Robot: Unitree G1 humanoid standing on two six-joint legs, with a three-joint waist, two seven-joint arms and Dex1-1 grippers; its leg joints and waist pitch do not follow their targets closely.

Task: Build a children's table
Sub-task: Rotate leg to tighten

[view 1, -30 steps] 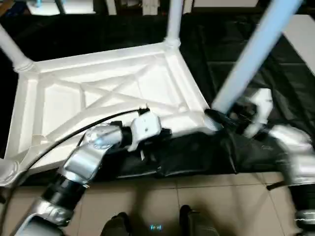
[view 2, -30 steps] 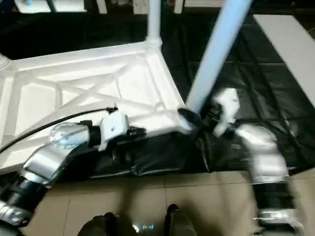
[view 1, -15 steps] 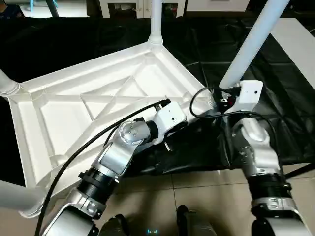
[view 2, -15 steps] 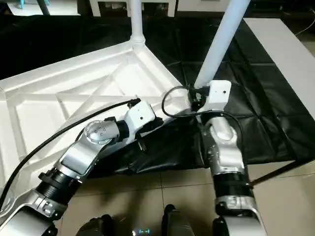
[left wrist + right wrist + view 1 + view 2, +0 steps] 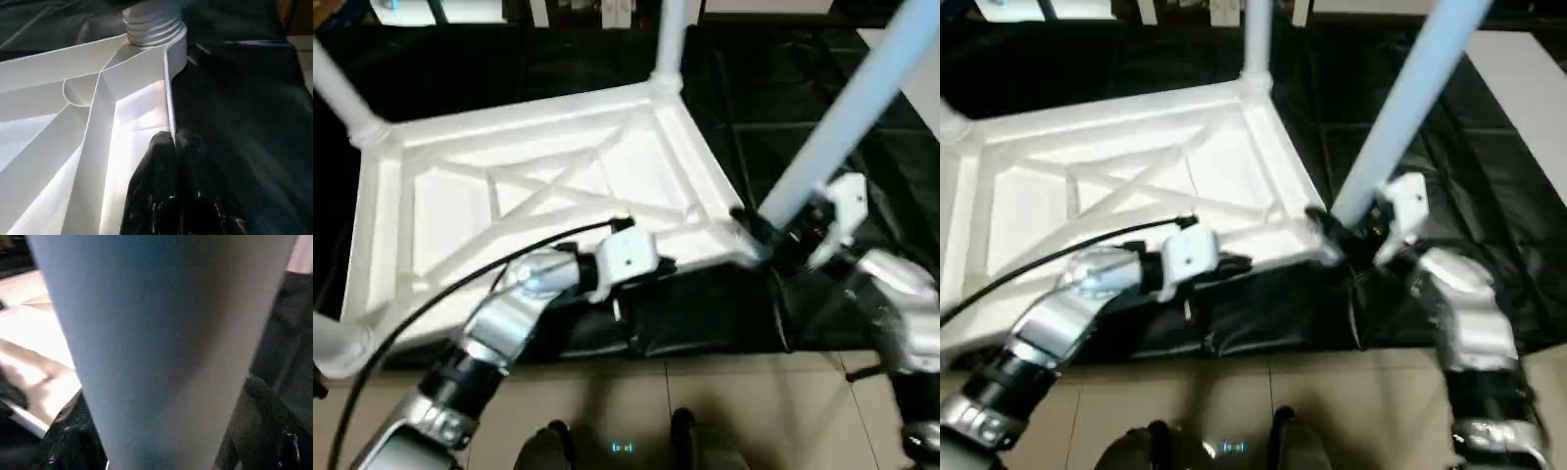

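The children's table lies upside down: its white tabletop [image 5: 538, 186] shows the X-ribbed underside. Legs stand in the far corners [image 5: 671, 39] [image 5: 337, 88] and the near left corner [image 5: 333, 343]. My left gripper [image 5: 668, 264] [image 5: 172, 142] is shut on the tabletop's near rim and points along it toward the near right corner socket [image 5: 151, 22]. A slanting leg [image 5: 847, 127] [image 5: 161, 347] rises from that corner. My right gripper [image 5: 759, 230] sits at its foot, open, with one finger [image 5: 266, 404] on each side of the tube.
The black-draped work table [image 5: 783, 98] carries the tabletop, whose near rim lies close to the cloth's front edge. Tiled floor [image 5: 754, 411] lies below. A white surface [image 5: 1528, 88] stands at the right. A black cable [image 5: 460, 284] arcs over my left forearm.
The head view has swung, shifting the whole picture. The left gripper stays at the near rim and the right gripper stays at the foot of the slanting leg.
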